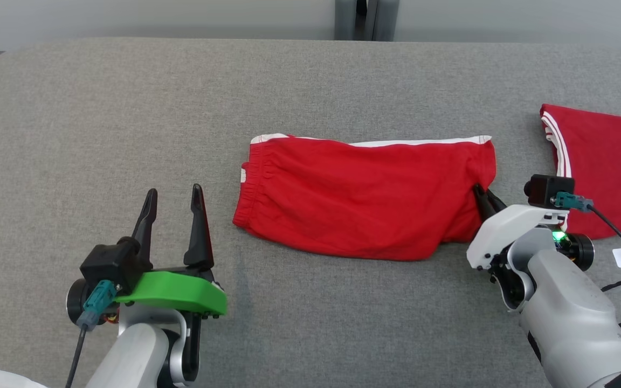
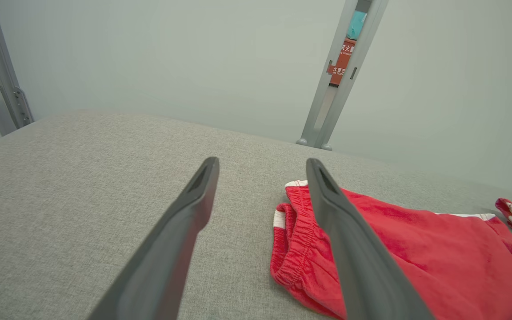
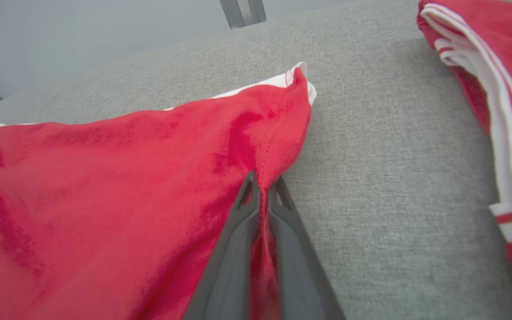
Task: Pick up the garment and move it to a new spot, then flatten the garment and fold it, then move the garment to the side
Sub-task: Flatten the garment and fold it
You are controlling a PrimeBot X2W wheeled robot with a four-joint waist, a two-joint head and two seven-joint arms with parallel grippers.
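The red cotton-knit shorts with white side trim and an elastic waistband [image 1: 364, 199] lie folded at the middle of the grey fabric-covered table [image 1: 127, 108], waistband toward the robot's left, hem toward its right. The right end effector [image 1: 478, 189] is clenched on the hem edge at the near right corner; in the right wrist view a ridge of red cloth is pinched between its two dark fingers [image 3: 265, 180]. The left end effector [image 1: 174, 191] is released, jaws wide, and hovers near the waistband without touching it. The garment is judged light, limp and non-fragile: it will sag, stretch and unfold if lifted by one point, and the layers may slide apart. Take hold at stitched edges, where the cloth is thickest: the hem on one side and the gathered waistband [image 2: 298, 231] on the other, gripping all layers together. A second red garment with white stripes [image 1: 607, 167] lies apart at the right edge.
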